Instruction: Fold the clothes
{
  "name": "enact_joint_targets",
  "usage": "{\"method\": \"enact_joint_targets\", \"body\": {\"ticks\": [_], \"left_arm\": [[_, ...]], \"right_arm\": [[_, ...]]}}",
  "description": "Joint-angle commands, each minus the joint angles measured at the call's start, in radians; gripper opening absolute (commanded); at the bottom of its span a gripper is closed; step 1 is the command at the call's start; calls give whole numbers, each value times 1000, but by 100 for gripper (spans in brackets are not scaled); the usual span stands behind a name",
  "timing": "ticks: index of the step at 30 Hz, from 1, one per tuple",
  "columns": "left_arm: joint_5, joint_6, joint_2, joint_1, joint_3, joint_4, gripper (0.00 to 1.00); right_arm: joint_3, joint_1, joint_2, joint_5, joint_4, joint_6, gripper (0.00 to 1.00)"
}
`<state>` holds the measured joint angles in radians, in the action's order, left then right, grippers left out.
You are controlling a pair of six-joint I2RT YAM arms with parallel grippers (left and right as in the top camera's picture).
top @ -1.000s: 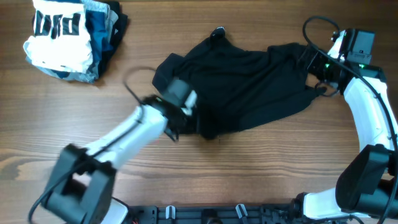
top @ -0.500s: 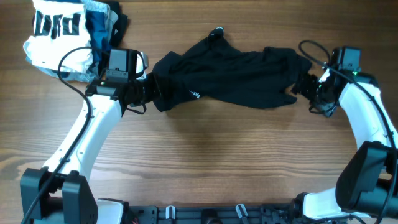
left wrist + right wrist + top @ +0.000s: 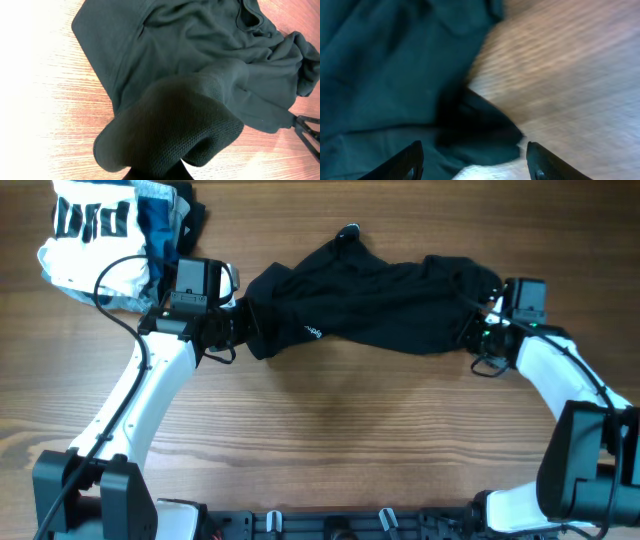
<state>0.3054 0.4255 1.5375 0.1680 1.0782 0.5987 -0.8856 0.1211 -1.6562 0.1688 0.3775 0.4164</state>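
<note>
The black shirt (image 3: 380,300) lies across the upper middle of the overhead frame, drawn out into a long, rumpled band rather than spread flat, with its small white logo (image 3: 312,333) showing towards the left end. We judge that folding proper has not begun: this is the straightening step, with the cloth taken at both ends so that it can be laid out.

At the shirt's left end the left gripper (image 3: 238,330) has its jaws shut on a thick bunch of fabric, which the left wrist view shows bulging out of the grip. At the right end the right gripper (image 3: 472,338) is at the cloth's edge. Its fingertips (image 3: 410,160) stand well apart, with a dark flap of fabric between them and nothing pinched.

The next move, as we read it, calls for the right jaws to get a firm hold on that flap. After that both arms would have to pull apart evenly and lay the shirt flat, without letting the bunched left end slip.

The wooden desk (image 3: 350,440) is bare below the shirt, leaving room to spread it. In the upper left corner sit a white black-striped garment (image 3: 95,225) and a blue piece (image 3: 160,225), close to the left arm. Nothing of the room beyond the desk is visible.
</note>
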Motion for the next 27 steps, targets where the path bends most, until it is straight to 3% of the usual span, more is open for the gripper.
{"method": "enact_joint_targets", "body": {"ticks": [1, 9, 12, 15, 16, 21, 27], "left_arm": [[0, 10, -6, -2, 2, -1, 6], [0, 10, -6, -2, 2, -1, 7], [-3, 9, -6, -2, 2, 0, 8], [-3, 10, -6, -2, 2, -1, 8], [-3, 10, -6, -2, 2, -1, 8], [-3, 21, -13, -2, 15, -19, 4], [-3, 28, -64, -3, 116, -43, 4]], "right_arm": [[13, -32, -49, 12, -47, 39, 65], [13, -50, -155, 5, -98, 78, 55], [13, -50, -170, 3, -100, 82, 47], [13, -50, -169, -13, -100, 80, 12], [13, -48, -168, -12, -100, 80, 5], [-31, -12, -88, 0, -22, 45, 4], [-192, 95, 142, 52, 169, -66, 4]]}}
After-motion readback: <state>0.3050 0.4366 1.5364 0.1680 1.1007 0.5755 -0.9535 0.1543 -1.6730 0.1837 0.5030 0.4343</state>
